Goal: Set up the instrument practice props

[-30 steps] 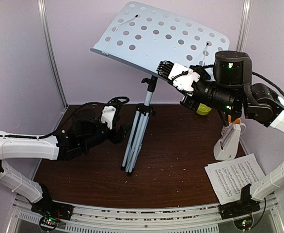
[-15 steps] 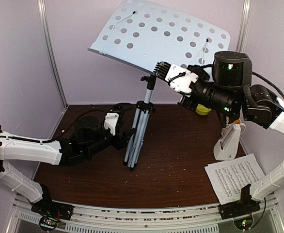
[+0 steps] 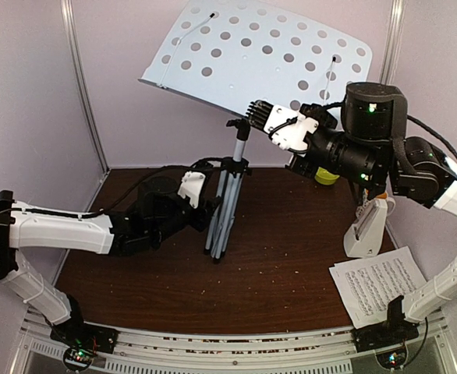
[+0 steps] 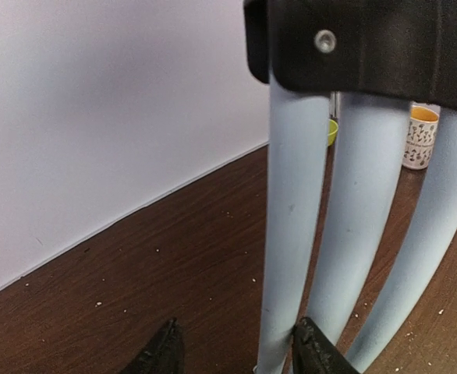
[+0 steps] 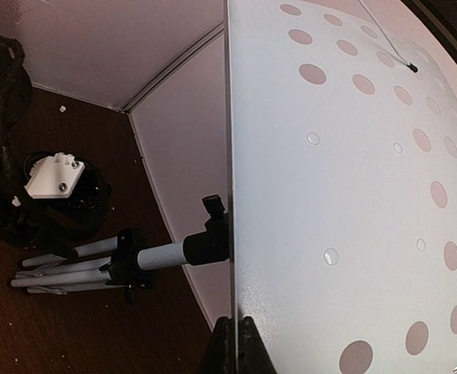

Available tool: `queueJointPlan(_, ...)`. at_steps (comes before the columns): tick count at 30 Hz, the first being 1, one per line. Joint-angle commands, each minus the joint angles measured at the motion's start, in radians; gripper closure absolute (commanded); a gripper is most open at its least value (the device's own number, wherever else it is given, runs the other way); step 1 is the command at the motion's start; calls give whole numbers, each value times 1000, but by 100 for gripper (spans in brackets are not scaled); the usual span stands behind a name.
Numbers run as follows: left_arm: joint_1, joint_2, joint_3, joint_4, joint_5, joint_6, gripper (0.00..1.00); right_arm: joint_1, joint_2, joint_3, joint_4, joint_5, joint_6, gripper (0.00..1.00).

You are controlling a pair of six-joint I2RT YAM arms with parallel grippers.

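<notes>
Overhead, the tripod music stand [image 3: 236,156] is seen near upright above the bench [image 3: 291,265], legs [image 3: 222,222] at three o'clock of the nearer left hand [image 3: 209,210]; its perforated desk [image 3: 252,47] is clenched by the right hand [image 3: 258,111]. Left wrist: one leg [image 4: 291,218] is straddled, not yet gripped. Right wrist: the desk edge is pinched. Since earlier, the stand swung a little.

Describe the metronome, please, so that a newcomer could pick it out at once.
Start at the dark wooden table and go to its right edge, just past the printed music pages. The metronome stands there upright: a small white pyramid, unlike the flat pages in front of it and the orange-lined mug behind it.
</notes>
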Motion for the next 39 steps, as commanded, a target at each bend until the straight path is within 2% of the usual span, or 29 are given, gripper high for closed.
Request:
queueJointPlan(1, -4, 27, 63, -7, -44, 42, 53, 20, -43, 116, 364, 26, -7, 100)
queueJointPlan(9, -10, 88, 117, 38, -81, -27, 52, 24, -31, 119, 375, 27, -6, 100)
queueJointPlan(16, -16, 124, 147, -7, -77, 34, 69, 28, -36, 137, 359, 38, -22, 100)
queueJointPlan(24, -17, 117, 108, -15, -48, 94, 87, 28, -41, 157, 361, 45, -50, 100)
queueJointPlan(29, -16, 87, 54, 10, 11, 195, 99, 28, -32, 219, 335, 54, -91, 100)
queueJointPlan(35, -13, 66, 14, -21, 48, 382, 100, 28, -24, 289, 306, 39, -122, 100)
queueJointPlan(39, 4, 74, 1, -50, 60, 436, 100, 28, -17, 314, 284, 31, -135, 100)
